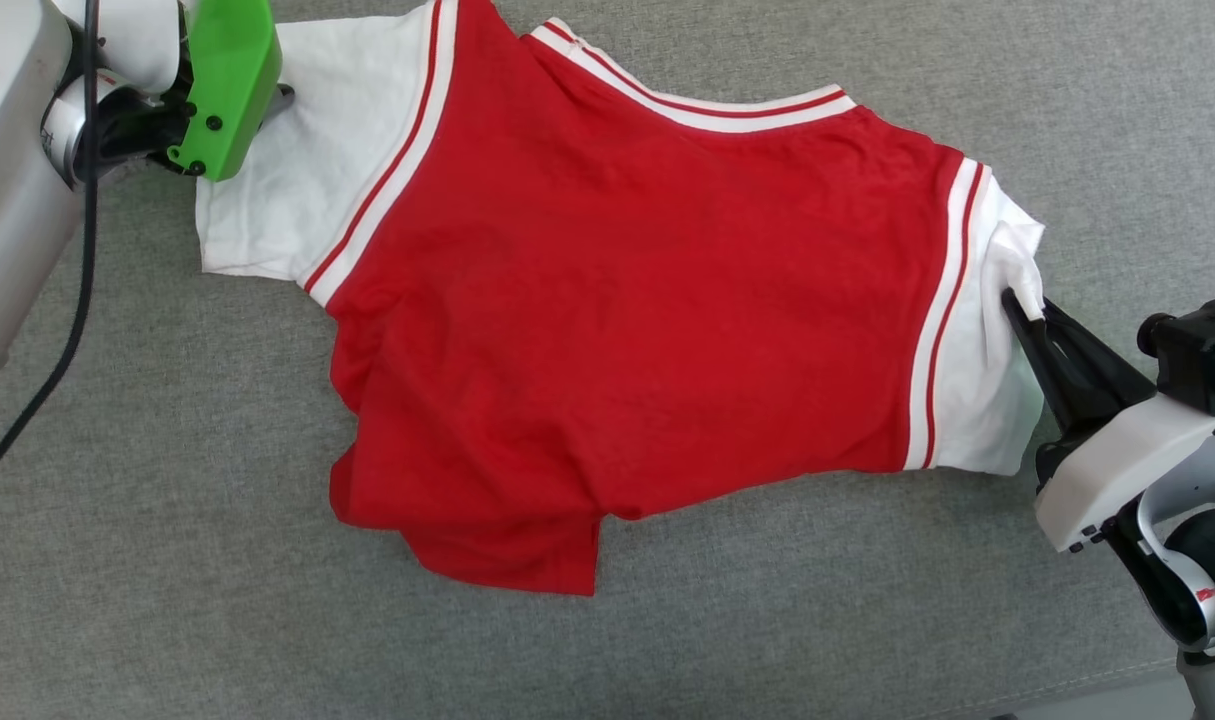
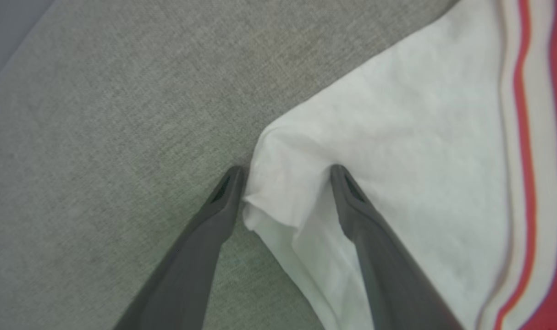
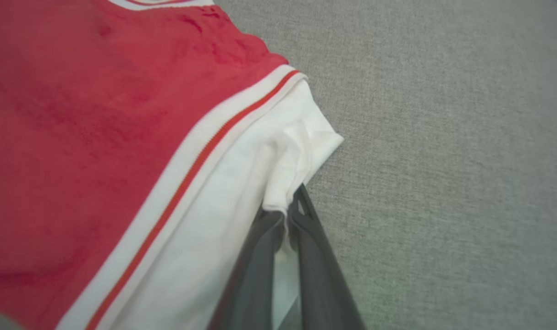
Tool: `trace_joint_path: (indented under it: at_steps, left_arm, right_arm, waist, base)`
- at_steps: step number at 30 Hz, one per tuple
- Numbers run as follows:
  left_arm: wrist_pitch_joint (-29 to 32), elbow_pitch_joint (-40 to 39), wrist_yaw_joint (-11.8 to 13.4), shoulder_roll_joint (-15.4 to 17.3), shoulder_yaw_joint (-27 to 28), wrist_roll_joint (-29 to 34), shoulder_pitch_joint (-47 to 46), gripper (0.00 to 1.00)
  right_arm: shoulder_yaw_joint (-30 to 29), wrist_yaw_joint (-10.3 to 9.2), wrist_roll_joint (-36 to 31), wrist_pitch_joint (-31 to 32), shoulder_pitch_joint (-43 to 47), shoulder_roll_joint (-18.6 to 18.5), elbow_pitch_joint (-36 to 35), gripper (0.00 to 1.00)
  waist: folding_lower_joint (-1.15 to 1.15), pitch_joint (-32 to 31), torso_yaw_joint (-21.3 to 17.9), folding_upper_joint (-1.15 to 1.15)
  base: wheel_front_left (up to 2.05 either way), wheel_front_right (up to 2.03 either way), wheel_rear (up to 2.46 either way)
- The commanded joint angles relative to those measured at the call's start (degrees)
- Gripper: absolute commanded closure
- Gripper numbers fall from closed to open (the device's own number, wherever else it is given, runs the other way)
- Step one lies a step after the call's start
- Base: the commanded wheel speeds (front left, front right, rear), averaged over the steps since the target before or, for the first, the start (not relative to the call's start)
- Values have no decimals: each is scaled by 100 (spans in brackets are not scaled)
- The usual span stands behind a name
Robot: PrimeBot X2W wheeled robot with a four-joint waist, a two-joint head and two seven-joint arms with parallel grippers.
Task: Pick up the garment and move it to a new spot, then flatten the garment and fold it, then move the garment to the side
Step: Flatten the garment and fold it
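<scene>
Clamped shut in the right jaws: a pinch of hem from the white sleeve (image 3: 241, 183), puckered up between the two dark fingers (image 3: 315, 256). With the left jaws gaping, straddling but not gripping the bunched corner of the other sleeve (image 2: 397, 137), with one finger down on the bare grey fabric surface (image 2: 99, 137) and its partner on white cloth. Probably set at opposite ends to catch both sleeves and draw them apart. Between them, the red shirt (image 1: 607, 300) spread across the surface, no print showing, rumpled and doubled over along the near lower edge. Judged as mid-flattening, with folding not yet begun.
</scene>
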Motion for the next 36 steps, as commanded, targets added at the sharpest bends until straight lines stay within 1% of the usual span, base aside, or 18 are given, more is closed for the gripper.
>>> trace_joint_path:
  at_steps: [1, 2, 3, 4, 6, 8, 10, 12, 15, 18, 19, 22, 24, 25, 28, 31, 36]
  left_arm:
    - [46, 158, -15, 29, -258, -15, 283, 0]
    - [25, 163, -15, 50, -360, -50, 303, 0]
    - [-3, 168, -15, 65, -453, -97, 326, 33]
    - [-37, 170, -15, 72, -515, -143, 339, 100]
    - [-161, 177, -15, 78, -645, -199, 337, 100]
    - [-409, 172, -15, 93, -744, -213, 293, 100]
    - [-719, 176, -15, 86, -803, -232, 243, 100]
    - [-1152, 152, -15, 104, -894, -140, 177, 100]
    - [-1983, 67, -15, 196, -1025, 100, 91, 100]
    - [-2824, 8, -15, 244, -1037, 285, 99, 100]
    - [-3202, -42, -10, 264, -1014, 392, 97, 100]
    - [-4022, -141, 91, 263, -906, 561, 202, 100]
    - [-4459, -280, 222, 299, -857, 682, 284, 100]
    - [-4687, -387, 327, 324, -803, 724, 325, 100]
    - [-5087, -712, 602, 412, -702, 819, 428, 100]
    - [-5296, -1167, 862, 583, -603, 875, 501, 100]
    - [-5426, -1966, 1279, 926, -376, 927, 474, 100]
  right_arm:
    - [-2, -3, 32, -44, -116, -14, 23, 100]
    - [-5, -3, 35, -54, -128, -18, 30, 100]
    - [-1, -3, 33, -64, -140, -25, 33, 100]
    - [3, -3, 34, -74, -150, -28, 32, 100]
    - [5, -3, 35, -89, -160, -35, 36, 100]
    - [8, -3, 35, -125, -169, -48, 23, 100]
    - [-15, -3, 62, -140, -154, -59, 27, 100]
    - [-47, -3, 67, -145, -134, -90, 39, 100]
    - [-100, -3, 60, -181, -140, -147, 36, 100]
    - [-176, -3, 63, -181, -160, -238, 27, 100]
    - [-202, -3, 56, -172, -172, -286, 13, 100]
    - [-308, -3, 57, -172, -221, -387, -44, 100]
    - [-378, -3, 84, -157, -280, -448, -87, 100]
    - [-422, -3, 89, -142, -321, -491, -105, 100]
    - [-519, -3, 80, -138, -458, -614, -146, 100]
    - [-594, -3, 163, -191, -668, -683, -229, 100]
    - [-673, -3, 203, -253, -1149, -836, -296, 100]
  waist:
    - [0, 3, 2, 0]
    - [0, -2, 7, 0]
    - [0, -6, 11, 0]
    - [0, -11, 15, 0]
    - [0, -33, 38, 0]
    - [0, -72, 64, 0]
    - [0, -154, 110, 0]
    - [0, -269, 161, 0]
    - [0, -492, 256, 0]
    - [0, -728, 392, 0]
    - [0, -812, 442, 0]
    - [0, -1052, 593, 0]
    - [0, -1208, 673, 0]
    - [0, -1284, 717, 0]
    - [0, -1500, 839, 0]
    - [0, -1690, 927, 0]
    - [0, -1916, 1033, 0]
  base:
    - [0, 0, 0]
    - [0, 0, 0]
    - [0, 0, 0]
    - [0, 0, 0]
    - [0, 0, 0]
    - [0, 0, 0]
    - [0, 0, 0]
    - [0, 0, 0]
    - [0, 0, 0]
    - [0, 0, 0]
    - [0, 0, 0]
    - [0, 0, 0]
    - [0, 0, 0]
    - [0, 0, 0]
    - [0, 0, 0]
    - [0, 0, 0]
    - [0, 0, 0]
